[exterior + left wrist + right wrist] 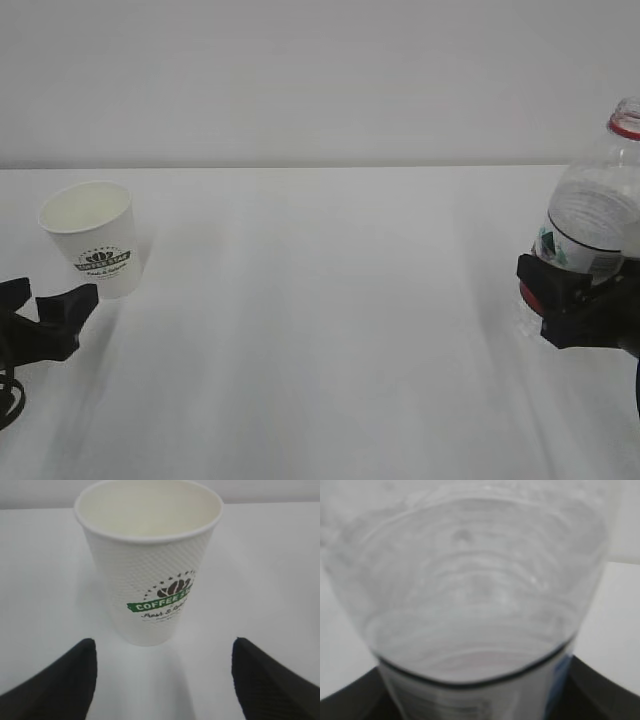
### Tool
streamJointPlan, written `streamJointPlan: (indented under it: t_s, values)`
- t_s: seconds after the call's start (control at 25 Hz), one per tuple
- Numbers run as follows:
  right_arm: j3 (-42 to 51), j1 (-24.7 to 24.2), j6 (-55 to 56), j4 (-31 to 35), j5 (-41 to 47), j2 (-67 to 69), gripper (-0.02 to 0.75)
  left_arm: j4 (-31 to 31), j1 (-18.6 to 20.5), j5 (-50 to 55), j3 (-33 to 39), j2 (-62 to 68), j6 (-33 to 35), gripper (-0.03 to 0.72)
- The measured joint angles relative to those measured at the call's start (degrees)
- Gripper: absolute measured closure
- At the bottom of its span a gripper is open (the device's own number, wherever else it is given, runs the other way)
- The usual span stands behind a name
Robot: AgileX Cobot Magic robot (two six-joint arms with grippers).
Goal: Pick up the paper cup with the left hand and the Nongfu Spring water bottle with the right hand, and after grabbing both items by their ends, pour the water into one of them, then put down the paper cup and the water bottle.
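Gripping at lower right: the right gripper (572, 300) sits at the right edge of the exterior view, its black jaws clamped on the lower body of the water bottle (592, 215).
Left gripper: the left gripper (40, 312) lies low at the lower left of the exterior view, jaws spread apart and holding nothing; in the left wrist view its two black fingertips (60, 680) show at the bottom corners, with the cup standing between and beyond them, clear of both.
Paper cup: the white paper cup (150, 565) stands upright on the surface (320, 330) at the left of the exterior view, just beyond the left gripper, its green and dark logo facing the camera.
Cup contents: the inside looks pale and I cannot tell whether any liquid is in it.
Water bottle: clear and ribbed, with a red neck ring and no cap, leaning slightly right at the right edge; it fills the right wrist view as a blurred clear wall.
Bottle contents: I cannot tell.
Wall: plain pale wall behind the surface.
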Motion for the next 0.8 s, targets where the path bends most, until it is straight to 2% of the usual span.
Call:
streamJointPlan:
  t_s: [0.4, 0.8]
  values:
    - [0.0, 0.0, 0.0, 0.0, 0.0, 0.0, 0.234, 0.5, 0.0, 0.0, -3.0, 3.1, -1.0, 0.060]
    - [0.0, 0.0, 0.0, 0.0, 0.0, 0.0, 0.234, 0.5, 0.0, -0.1, -9.5, 8.3, -1.0, 0.060]
